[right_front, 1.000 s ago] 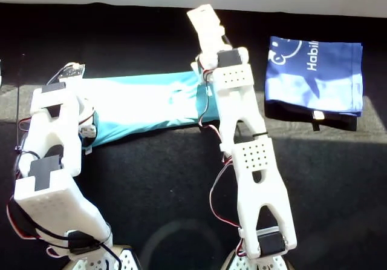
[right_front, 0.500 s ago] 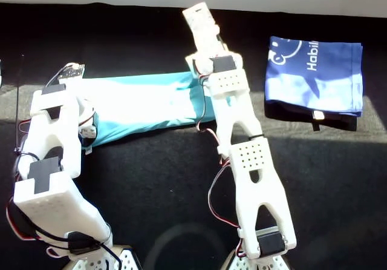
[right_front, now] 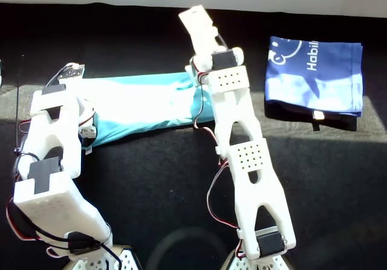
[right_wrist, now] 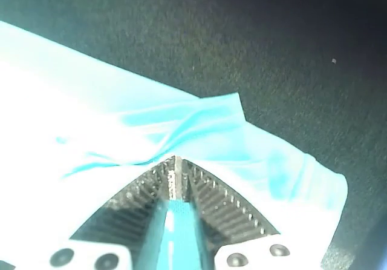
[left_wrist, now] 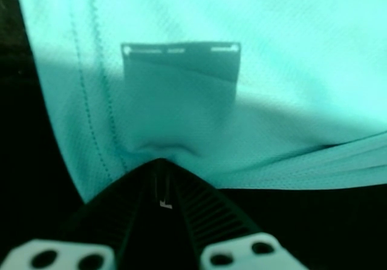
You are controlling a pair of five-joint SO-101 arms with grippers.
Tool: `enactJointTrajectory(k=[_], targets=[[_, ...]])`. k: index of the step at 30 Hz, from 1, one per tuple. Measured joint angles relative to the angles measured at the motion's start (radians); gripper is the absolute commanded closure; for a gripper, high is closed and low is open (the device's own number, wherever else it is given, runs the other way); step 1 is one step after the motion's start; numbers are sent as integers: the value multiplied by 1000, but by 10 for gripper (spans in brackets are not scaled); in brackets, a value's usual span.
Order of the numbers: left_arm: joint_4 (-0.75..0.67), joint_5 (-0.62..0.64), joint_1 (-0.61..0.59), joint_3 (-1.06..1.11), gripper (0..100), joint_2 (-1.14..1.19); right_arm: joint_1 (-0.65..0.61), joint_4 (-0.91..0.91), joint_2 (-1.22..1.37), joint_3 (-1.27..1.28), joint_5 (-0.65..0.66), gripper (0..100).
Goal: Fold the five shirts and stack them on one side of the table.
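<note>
From the high view, the teal shirt (right_front: 145,103) lies as a long, narrow strip across the dark worktop (right_front: 151,185). The left arm (right_front: 54,131) is over one end and the right arm (right_front: 242,143) over the other. Off to the right arm's side, well apart from the strip, a folded blue shirt (right_front: 314,73) sits on a folded dark one (right_front: 308,114), so the stack is already started there. Over the last second the right arm's wrist has swung a little toward the left arm. The left arm has kept still and the strip has hardly shifted. I judge this to be the very beginning of carrying that end across to halve the strip, with the fold itself not yet made.

In the left wrist view, the left hand (left_wrist: 160,164) is closed, its fingers meeting on a pinched-up pucker of teal cloth near the hemmed edge. A rectangular shadow falls dark on the fabric just beyond it.

In the right wrist view, the right hand (right_wrist: 175,161) is likewise closed tight on the teal cloth, close to the strip's end. Small wrinkles run out from the pinch, and bare worktop lies past the edge.
</note>
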Motion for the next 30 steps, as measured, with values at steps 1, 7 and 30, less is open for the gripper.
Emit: enactJointTrajectory(k=[1, 7, 30], targets=[[-2, 0, 0, 0, 990, 0, -2, 11, 0, 0, 0, 991], [-2, 0, 0, 2, 990, 0, -37, 2, 2, 18, 0, 991], [-2, 0, 0, 2, 990, 0, -40, -28, 64, -29, 0, 991]])
